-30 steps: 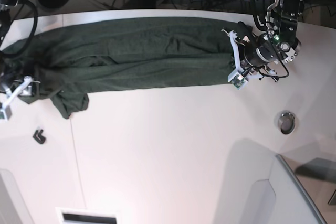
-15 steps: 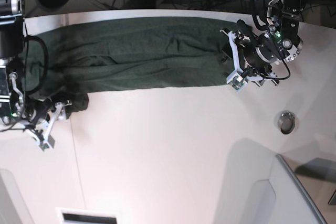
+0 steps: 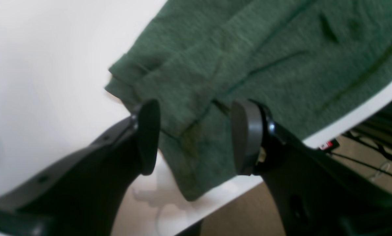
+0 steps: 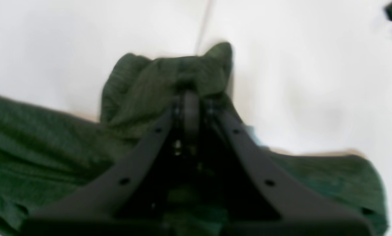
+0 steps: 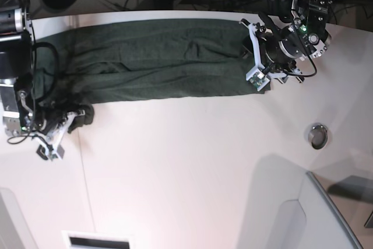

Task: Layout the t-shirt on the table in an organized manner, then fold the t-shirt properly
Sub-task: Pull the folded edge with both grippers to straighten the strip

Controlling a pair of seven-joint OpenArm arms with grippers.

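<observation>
Since a moment ago, the right gripper (image 4: pixel 190 98) has clamped onto a bunched corner of the t-shirt (image 5: pixel 151 56), stretched along the table's (image 5: pixel 192 167) far edge. At its other end, the left gripper (image 3: pixel 196 137) hovers spread, holding nothing.

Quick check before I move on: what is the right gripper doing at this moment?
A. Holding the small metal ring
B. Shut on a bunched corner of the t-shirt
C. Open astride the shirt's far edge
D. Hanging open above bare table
B: in the right wrist view the right gripper has its jaws closed together, pinching a bunched lump of the t-shirt above the white table.
</observation>
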